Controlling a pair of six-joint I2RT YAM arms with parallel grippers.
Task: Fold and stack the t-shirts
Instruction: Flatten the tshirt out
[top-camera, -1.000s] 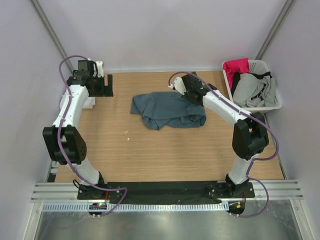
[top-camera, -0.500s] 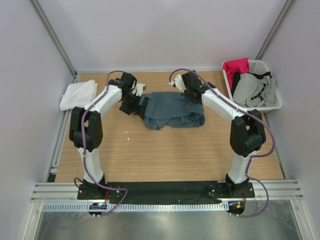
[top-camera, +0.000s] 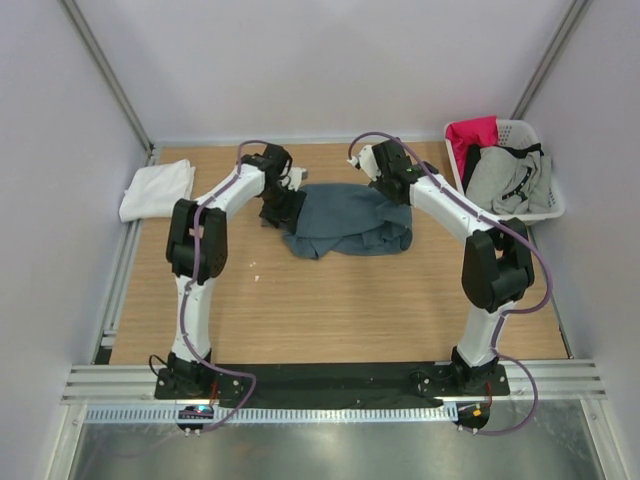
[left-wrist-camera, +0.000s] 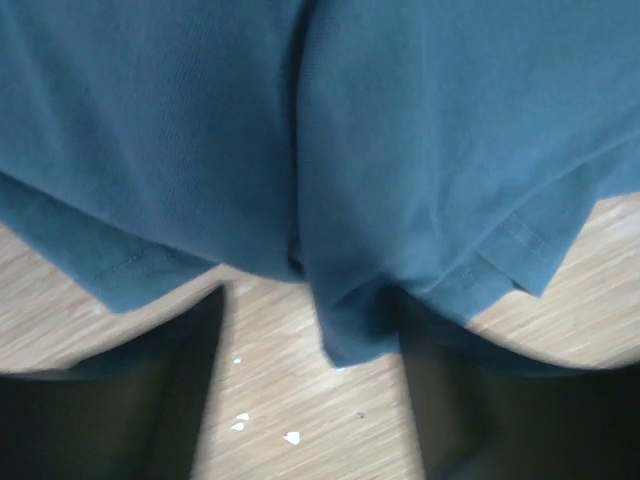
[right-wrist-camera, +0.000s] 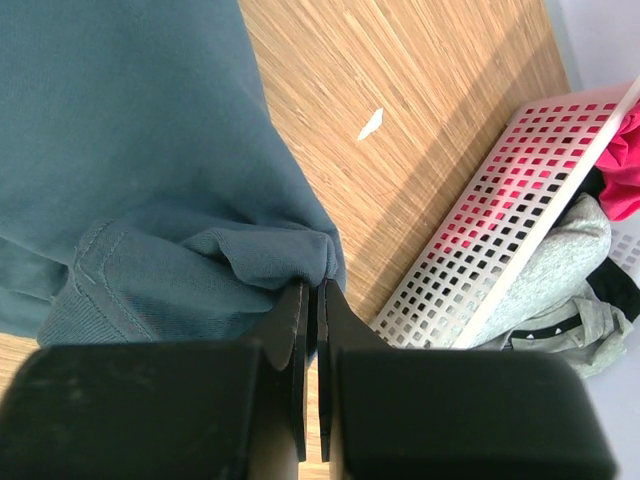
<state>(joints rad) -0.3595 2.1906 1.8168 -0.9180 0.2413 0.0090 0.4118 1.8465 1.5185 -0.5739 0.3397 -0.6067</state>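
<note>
Slate-blue t-shirt (top-camera: 345, 218): crumpled, far middle of the table (top-camera: 330, 310). White t-shirt (top-camera: 157, 190): compact bundle, far left corner, well apart from it. Left gripper (left-wrist-camera: 310, 400): fingers spread wide, straddling the blue shirt's hemmed left edge (nothing pinched). Right gripper (right-wrist-camera: 312, 290): fingers nearly together, nipping a bunched fold at the shirt's far right edge, near the white laundry basket (right-wrist-camera: 470, 250) of clothes.

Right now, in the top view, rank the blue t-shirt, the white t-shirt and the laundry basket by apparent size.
1. The slate-blue t-shirt and the laundry basket: they look alike, too close to rank; the shirt is bunched.
2. The white t-shirt: clearly smallest.
</note>
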